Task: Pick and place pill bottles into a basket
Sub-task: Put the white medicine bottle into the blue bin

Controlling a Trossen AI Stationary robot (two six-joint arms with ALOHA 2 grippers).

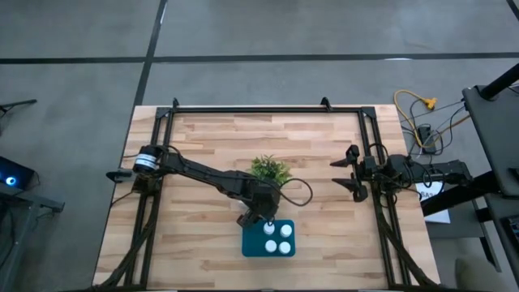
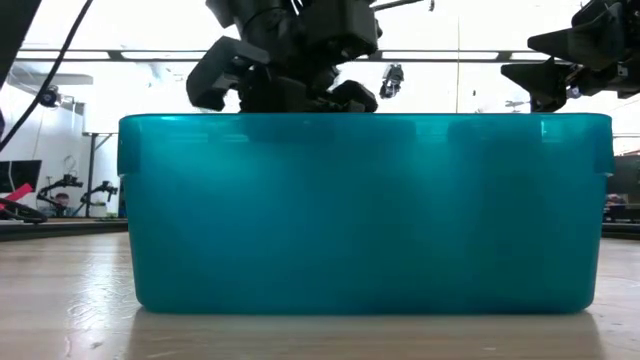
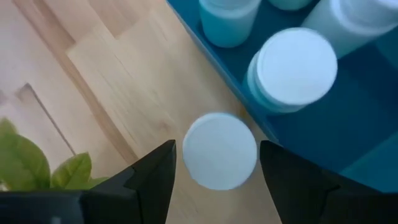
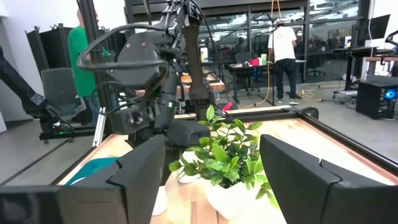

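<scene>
The teal basket (image 1: 248,243) sits near the table's front edge and fills the low view (image 2: 365,210). Four white pill bottles (image 1: 285,240) stand in it, their caps (image 3: 292,65) toward the left wrist camera. My left gripper (image 1: 261,221) hovers over the basket's far left rim (image 3: 211,56), part open around another pill bottle (image 3: 219,151). My right gripper (image 1: 350,174) waits open at the table's right edge, pointing level toward the plant, with nothing between its fingers (image 4: 140,168). My left gripper has the pill bottle between its two fingers (image 3: 163,171), one on each side of it just below the round cap (image 3: 189,152). The fingers slant down from the table's far left. The bottle is upright, still standing on the table beside the basket.
A small green plant (image 1: 270,170) in a white pot stands just beyond the basket, close behind my left arm (image 1: 207,174) and in front of my right gripper (image 4: 224,155). A black frame (image 1: 268,108) runs along the table's edges. People stand in the room beyond.
</scene>
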